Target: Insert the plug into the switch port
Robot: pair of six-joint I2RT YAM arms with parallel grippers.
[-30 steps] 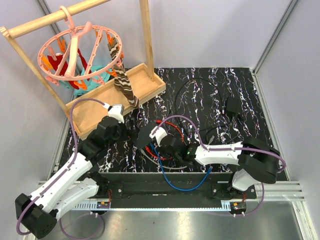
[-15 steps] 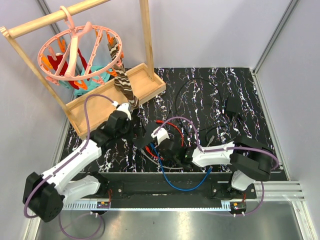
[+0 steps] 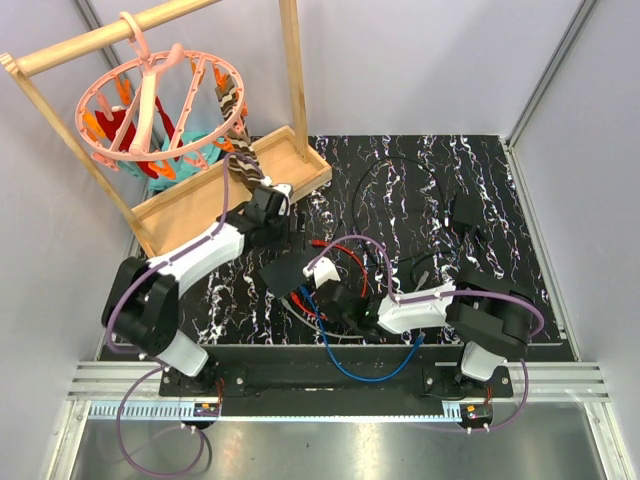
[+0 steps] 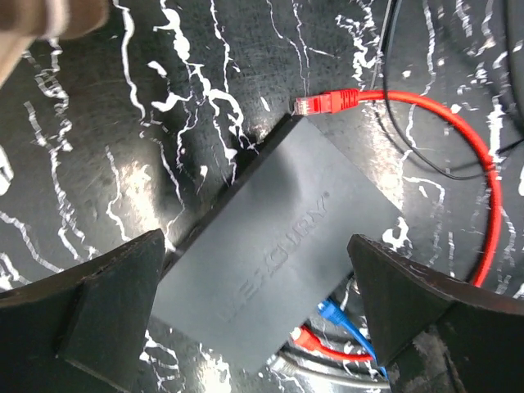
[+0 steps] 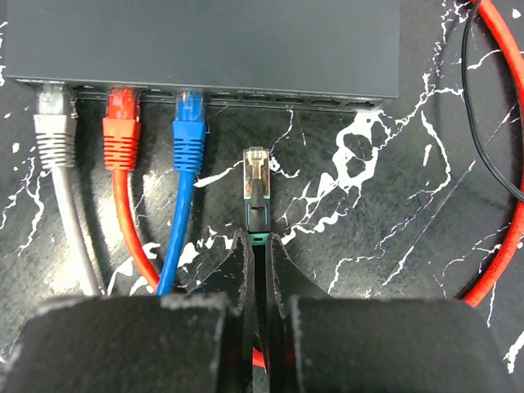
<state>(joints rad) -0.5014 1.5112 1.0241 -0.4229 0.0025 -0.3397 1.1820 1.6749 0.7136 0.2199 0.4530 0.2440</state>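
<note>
Right hand (image 5: 255, 242) pinching plug (image 5: 255, 173), switch port (image 5: 255, 97) just ahead, left hand (image 4: 255, 274) spread above switch (image 4: 278, 237)

A flat matte black rectangular box (image 4: 278, 237) with embossed lettering lies diagonally on the black, white-veined tabletop (image 4: 123, 164). The left gripper (image 4: 255, 246) hangs above it, its two dark fingers (image 4: 106, 307) spread wide to either side. A red cable (image 4: 483, 180) loops at the right, its clear-tipped plug (image 4: 315, 102) just beside the box's upper corner. A blue plug (image 4: 332, 311) and a second red plug (image 4: 304, 336) sit at the box's lower edge.
</note>
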